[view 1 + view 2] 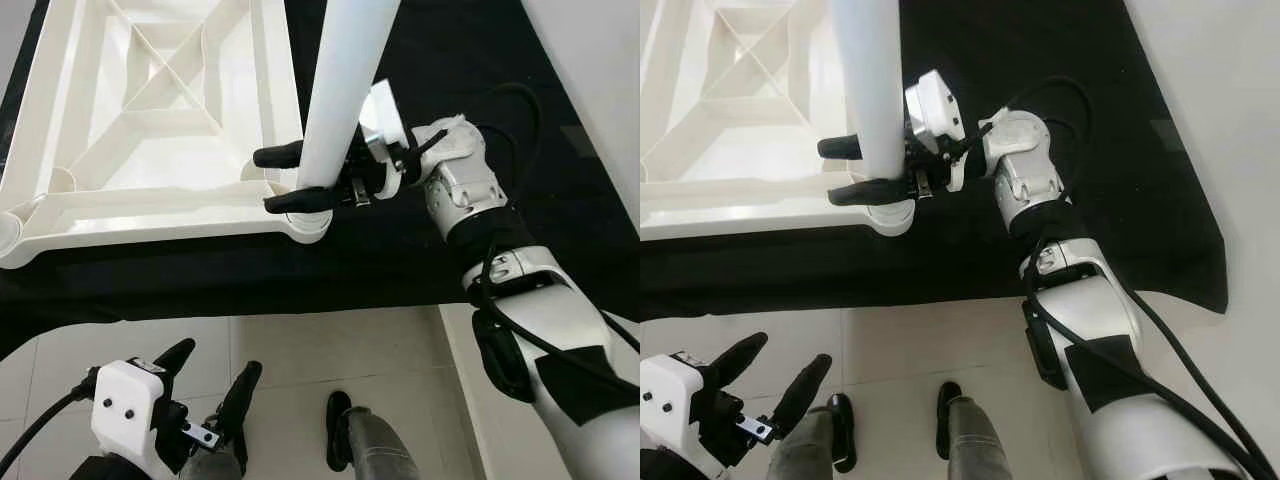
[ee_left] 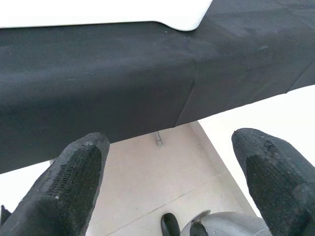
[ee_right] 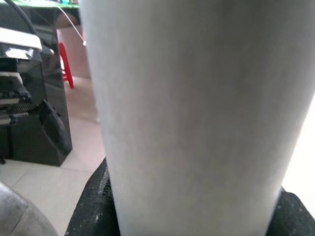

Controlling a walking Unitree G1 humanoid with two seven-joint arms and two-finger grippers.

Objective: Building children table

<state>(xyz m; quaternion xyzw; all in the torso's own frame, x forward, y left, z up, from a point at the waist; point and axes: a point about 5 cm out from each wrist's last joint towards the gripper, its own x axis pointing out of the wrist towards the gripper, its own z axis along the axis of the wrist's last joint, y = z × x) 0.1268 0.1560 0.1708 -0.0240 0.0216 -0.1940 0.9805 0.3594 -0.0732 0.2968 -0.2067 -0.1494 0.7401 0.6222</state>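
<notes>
Black cloth (image 1: 420,260) under ribbed white tabletop (image 1: 150,120); right fingers (image 1: 290,178) clamping smooth cylindrical leg (image 1: 340,90).

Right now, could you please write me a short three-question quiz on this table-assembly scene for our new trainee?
1. True or false: the right gripper is closed around the white table leg.
2. The leg's lower end sits at which part of the upturned white tabletop? A) the centre cross-brace B) a corner socket C) the far edge
3. Fill in: the left gripper hangs over the tiled floor with its fingers ____.

Key:
1. True; one black finger lies on each side of the leg.
2. B, the corner socket nearest the right arm.
3. Open, holding nothing.
</notes>
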